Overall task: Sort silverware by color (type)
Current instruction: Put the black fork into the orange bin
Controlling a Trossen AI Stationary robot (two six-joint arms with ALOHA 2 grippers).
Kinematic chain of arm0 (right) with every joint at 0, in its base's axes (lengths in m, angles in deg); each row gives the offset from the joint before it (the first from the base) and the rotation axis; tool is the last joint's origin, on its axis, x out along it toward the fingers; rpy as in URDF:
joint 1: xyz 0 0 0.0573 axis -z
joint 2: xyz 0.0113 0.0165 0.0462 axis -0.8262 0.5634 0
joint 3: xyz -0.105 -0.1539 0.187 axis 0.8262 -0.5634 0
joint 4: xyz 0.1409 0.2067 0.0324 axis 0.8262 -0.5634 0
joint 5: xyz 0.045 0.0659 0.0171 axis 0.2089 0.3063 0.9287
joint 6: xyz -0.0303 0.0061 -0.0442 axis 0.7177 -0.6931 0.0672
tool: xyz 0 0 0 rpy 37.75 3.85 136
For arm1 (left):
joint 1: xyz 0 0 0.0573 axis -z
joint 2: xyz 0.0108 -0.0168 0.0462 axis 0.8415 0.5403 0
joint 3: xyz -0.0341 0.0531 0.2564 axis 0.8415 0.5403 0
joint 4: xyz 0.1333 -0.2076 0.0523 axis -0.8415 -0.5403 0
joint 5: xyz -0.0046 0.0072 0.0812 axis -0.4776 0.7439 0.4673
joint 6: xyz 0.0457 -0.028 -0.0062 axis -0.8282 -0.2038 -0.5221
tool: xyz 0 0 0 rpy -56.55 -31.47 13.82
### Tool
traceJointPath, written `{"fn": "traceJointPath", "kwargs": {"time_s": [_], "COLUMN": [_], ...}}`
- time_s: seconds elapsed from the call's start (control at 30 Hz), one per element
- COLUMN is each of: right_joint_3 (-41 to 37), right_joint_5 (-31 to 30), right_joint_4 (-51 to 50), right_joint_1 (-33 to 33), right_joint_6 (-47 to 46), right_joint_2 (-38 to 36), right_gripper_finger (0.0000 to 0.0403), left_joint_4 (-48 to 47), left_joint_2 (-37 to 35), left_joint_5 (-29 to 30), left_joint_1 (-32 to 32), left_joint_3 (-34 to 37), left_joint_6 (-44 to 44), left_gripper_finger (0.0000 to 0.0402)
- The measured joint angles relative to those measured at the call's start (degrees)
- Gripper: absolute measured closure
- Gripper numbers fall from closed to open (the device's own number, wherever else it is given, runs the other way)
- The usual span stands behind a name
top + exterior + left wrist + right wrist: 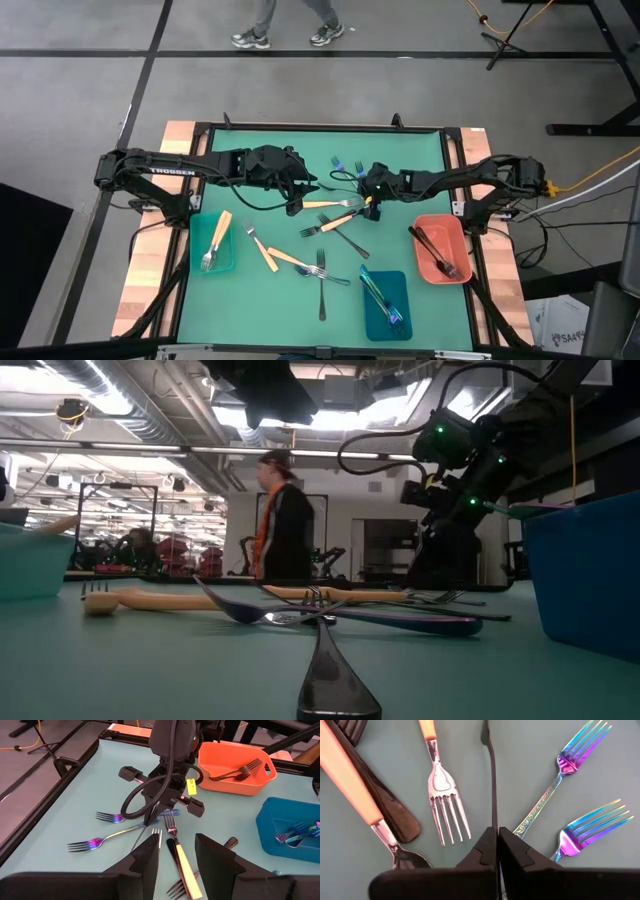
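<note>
Over the middle of the green table (400, 150) both our arms meet. From above, our left gripper (298, 205) hangs with its fingers spread, holding nothing, beside a cluster of loose forks, and our right gripper (366, 190) sits just right of it, clenched.

Our right wrist view shows what the overhead cannot: the two fingers (480, 852) are pressed tight on a thin dark handle (493, 775) running straight away between them, so we take it that the right gripper is grasping a black utensil. Around it lie a silver fork with an orange handle (442, 790), a second orange-handled piece (350, 775), a broad black handle (385, 805), and two rainbow forks (570, 765) (585, 830) whose tines shade from purple to blue to gold.

Our left wrist view adds the trays on the right: a salmon tray (235, 780) holding dark forks (240, 772) and a blue tray (280, 835) with rainbow pieces (300, 832). It also shows an orange-handled fork (180, 855) lying between our left fingers (145, 862), untouched, and the same two rainbow forks (110, 816) (95, 842) flat on the table.

The overhead view shows the teal tray (197, 268) at near left with an orange-handled fork (216, 240), plus more forks (265, 250) (321, 285) scattered on the near part of the table.

Level with the tabletop, we see a dark fork handle (335, 685) close up and a person (283, 520) walking beyond the table.
</note>
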Motion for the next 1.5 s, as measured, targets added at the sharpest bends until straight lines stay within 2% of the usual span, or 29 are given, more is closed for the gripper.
{"fn": "traceJointPath", "kwargs": {"time_s": [0.27, 0.57, 0.77, 0.87, 1.0, 1.2, 1.3, 1.5], "right_joint_3": [0.07, 0.11, 0.11, 0.11, 0.11, 0.11, 0.11, 0.11], "right_joint_5": [0.59, 0.59, 0.61, 0.61, 0.61, 0.63, 0.63, 0.61], "right_joint_4": [0.01, 0.02, 0.0, -0.02, -0.06, -0.13, -0.24, -0.31], "right_joint_1": [0.0, 0.0, 0.0, 0.0, 0.0, 0.0, 0.0, 0.0], "right_joint_6": [0.0, -0.02, 0.0, 0.0, -0.02, 0.0, -0.02, -0.02], "right_joint_2": [-0.04, -0.07, -0.09, -0.09, -0.11, -0.11, -0.11, -0.11], "right_gripper_finger": [0.0398, 0.0398, 0.0398, 0.0398, 0.0398, 0.0398, 0.0398, 0.0398], "left_joint_4": [0.19, 3.27, 4.86, 8.62, 14.59, 20.89, 23.25, 26.29], "left_joint_2": [1.33, 10.98, 16.93, 19.14, 21.95, 26.26, 28.01, 29.33], "left_joint_5": [0.02, 3.25, 2.95, 0.08, -7.57, -16.96, -19.26, -19.52], "left_joint_1": [0.02, -0.19, -3.02, -5.48, -9.05, -13.1, -14.31, -15.43], "left_joint_3": [0.0, 0.04, 0.06, 0.07, 0.07, 0.07, 0.07, 0.04], "left_joint_6": [-0.07, -8.61, -11.82, -12.52, -12.34, -6.6, -5.01, -3.41], "left_gripper_finger": [0.028, 0.028, 0.028, 0.028, 0.028, 0.028, 0.028, 0.028]}}
